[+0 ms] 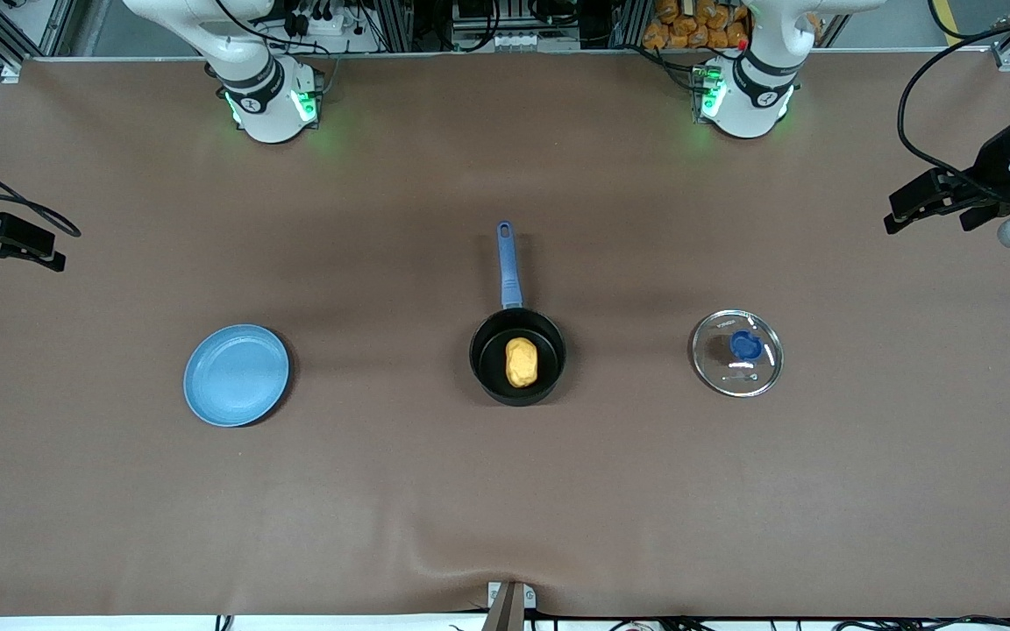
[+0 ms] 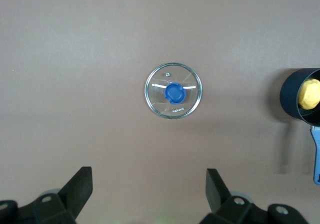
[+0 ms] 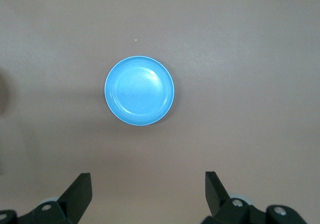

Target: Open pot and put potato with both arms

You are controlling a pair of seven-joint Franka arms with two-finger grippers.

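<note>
The black pot [image 1: 486, 352] stands open in the middle of the table, its blue handle [image 1: 508, 263] pointing toward the arms' bases. The yellow-orange potato [image 1: 521, 362] lies inside it. Pot [image 2: 290, 98] and potato [image 2: 310, 94] also show at the edge of the left wrist view. My left gripper [image 1: 893, 215] is open and empty, raised over the left arm's end of the table; its own view [image 2: 149, 184] looks down on the lid. My right gripper [image 1: 53, 250] is open and empty, raised over the right arm's end; its own view [image 3: 148, 186] looks down on the plate.
The round glass lid with a blue knob [image 1: 737, 352] lies flat on the table beside the pot, toward the left arm's end; it also shows in the left wrist view [image 2: 174, 91]. An empty light-blue plate [image 1: 236, 375] lies toward the right arm's end, seen too in the right wrist view [image 3: 139, 91].
</note>
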